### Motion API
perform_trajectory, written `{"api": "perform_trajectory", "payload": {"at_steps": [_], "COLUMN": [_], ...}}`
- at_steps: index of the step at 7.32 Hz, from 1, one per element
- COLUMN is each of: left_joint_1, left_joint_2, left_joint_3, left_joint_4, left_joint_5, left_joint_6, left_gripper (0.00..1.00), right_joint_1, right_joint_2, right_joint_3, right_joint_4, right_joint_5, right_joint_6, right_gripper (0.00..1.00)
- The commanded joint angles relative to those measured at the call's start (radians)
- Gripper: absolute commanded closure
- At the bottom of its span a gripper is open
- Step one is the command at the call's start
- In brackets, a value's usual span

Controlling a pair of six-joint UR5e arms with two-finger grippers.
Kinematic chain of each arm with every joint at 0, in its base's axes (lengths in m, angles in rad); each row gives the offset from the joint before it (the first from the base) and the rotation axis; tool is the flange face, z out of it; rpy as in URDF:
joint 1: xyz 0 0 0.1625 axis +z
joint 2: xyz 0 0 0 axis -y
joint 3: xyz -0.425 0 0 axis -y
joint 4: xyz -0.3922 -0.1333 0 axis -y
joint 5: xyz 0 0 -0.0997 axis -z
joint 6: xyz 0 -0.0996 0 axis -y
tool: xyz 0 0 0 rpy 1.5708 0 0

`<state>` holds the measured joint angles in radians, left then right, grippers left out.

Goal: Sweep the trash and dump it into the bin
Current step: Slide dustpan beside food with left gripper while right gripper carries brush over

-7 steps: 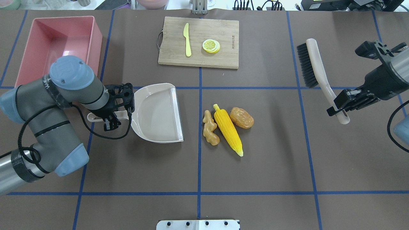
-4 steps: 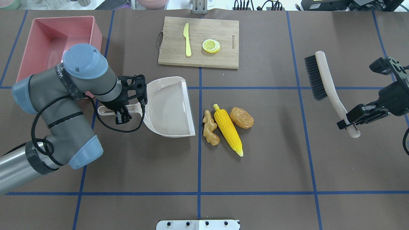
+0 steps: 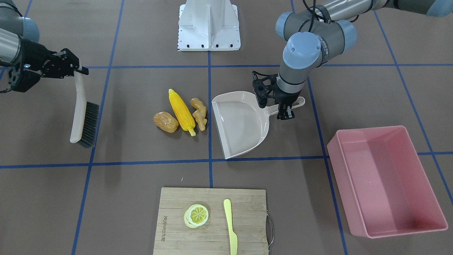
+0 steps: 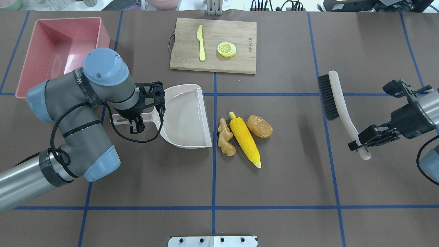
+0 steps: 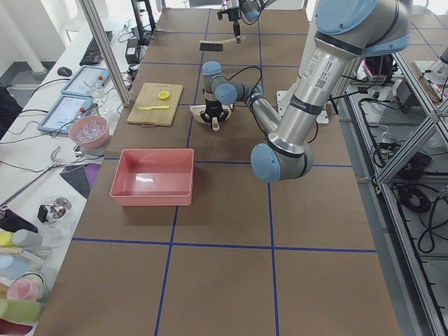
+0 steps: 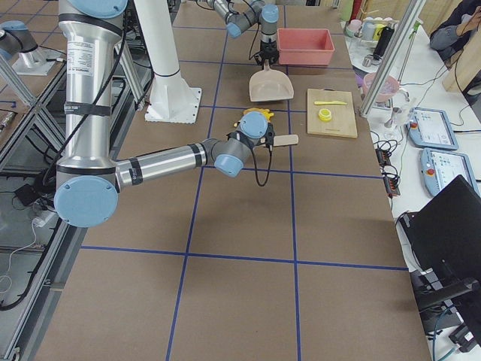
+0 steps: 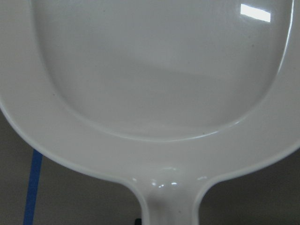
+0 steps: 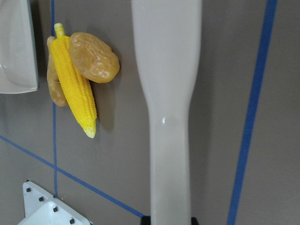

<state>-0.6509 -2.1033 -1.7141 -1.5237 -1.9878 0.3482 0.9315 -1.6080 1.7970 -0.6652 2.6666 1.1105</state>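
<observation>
1. Left gripper [image 4: 135,120]: jaws clamped on the handle of the beige plastic dustpan [image 4: 185,116].
2. The dustpan's straight open edge faces the trash and stands just beside the ginger without touching it. It cannot be told whether this edge rests on the brown table [image 4: 274,178].
3. Right gripper [image 4: 359,144]: jaws gripping the handle end of the beige hand brush with black bristles [image 4: 339,99].
4. The brush is held above the table, well apart from the trash, with its bristles turned toward the trash.
5. The trash lies in one cluster near the table's middle, between dustpan and brush:
   - The yellow toy corn cob [image 4: 244,139] is in the centre.
   - The knobbly tan ginger root [image 4: 226,138] lies against it on the dustpan side.
   - The brown-orange potato-like lump [image 4: 259,126] lies against it on the brush side.
6. The large pink rectangular plastic bin [image 4: 55,48] stands at the far corner on the robot's left, beyond the left arm and well apart from the trash.
7. A wooden cutting board [image 4: 236,37] at the far edge carries a yellow toy knife [image 4: 201,43] and a yellow lemon slice [image 4: 226,49], apart from each other.
</observation>
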Motion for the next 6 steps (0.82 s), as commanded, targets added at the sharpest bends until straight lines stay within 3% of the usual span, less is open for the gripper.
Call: {"api": "perform_trajectory", "payload": {"at_steps": [1,2,4,6], "left_joint_1": [0.04,0.051,0.054,0.054], "left_joint_2": [-0.012,-0.023,-0.027,-0.024], "left_joint_3": [0.033,0.037,0.031,0.019], "left_joint_4": [-0.007,-0.009,-0.004,-0.001], "left_joint_5": [0.0,0.001,0.001,0.01], "left_joint_6": [0.0,0.001,0.0,0.0], "left_gripper": [1.0,1.0,1.0,1.0], "right_joint_1": [-0.109,-0.187,-0.268,-0.357], "right_joint_2": [0.104,0.112,0.106,0.105], "right_joint_3": [-0.014,-0.014,-0.016,-0.022], "right_joint_4": [0.047,0.074,0.209,0.222], "right_joint_5": [-0.064,-0.135,-0.178,-0.276], "right_joint_6": [0.18,0.227,0.381,0.404], "right_gripper": [1.0,1.0,1.0,1.0]}}
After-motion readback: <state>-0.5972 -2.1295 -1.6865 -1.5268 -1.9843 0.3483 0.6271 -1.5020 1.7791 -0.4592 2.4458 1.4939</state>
